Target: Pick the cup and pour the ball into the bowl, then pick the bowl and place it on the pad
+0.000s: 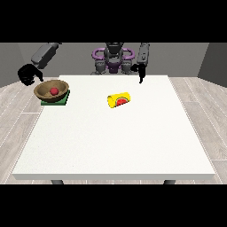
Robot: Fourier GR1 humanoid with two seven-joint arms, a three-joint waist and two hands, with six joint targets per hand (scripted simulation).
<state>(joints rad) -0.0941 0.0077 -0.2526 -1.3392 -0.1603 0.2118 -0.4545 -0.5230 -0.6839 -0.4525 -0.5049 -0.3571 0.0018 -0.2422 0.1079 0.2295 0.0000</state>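
bowl (51,90): wooden, on green pad (56,101) | ball (54,91): red, inside

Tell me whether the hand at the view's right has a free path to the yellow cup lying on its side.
Probably yes: the hand at the view's right hangs by the table's far edge, and only bare white table lies between it and the yellow cup.

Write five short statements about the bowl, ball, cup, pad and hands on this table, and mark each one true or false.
1. The red ball lies in the wooden bowl. True.
2. The bowl sits on the green pad. True.
3. The yellow cup stands upright. False: it lies on its side.
4. The hand at the view's right holds the cup. False: it is apart from it, near the table's far edge.
5. The hand at the view's left is beside the bowl. True.
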